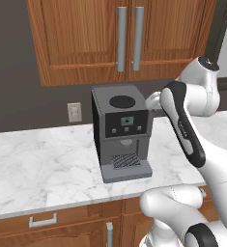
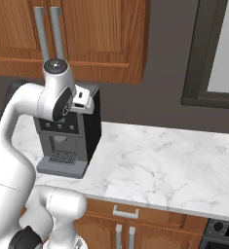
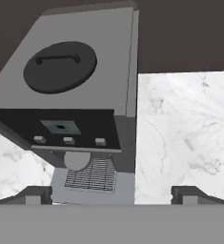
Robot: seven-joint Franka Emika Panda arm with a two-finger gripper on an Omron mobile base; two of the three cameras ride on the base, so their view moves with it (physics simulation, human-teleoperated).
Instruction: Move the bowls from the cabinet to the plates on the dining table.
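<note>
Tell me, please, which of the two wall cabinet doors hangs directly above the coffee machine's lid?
The left door: in the left base view its bar handle hangs over the coffee machine; the right door sits further right.

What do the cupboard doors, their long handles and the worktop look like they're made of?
Cabinet: reddish-brown wood, by its visible grain, slightly glossy. Handles: smooth grey bars, probably brushed metal. Counter: white with grey veins, seemingly polished marble, though possibly an imitation.
</note>
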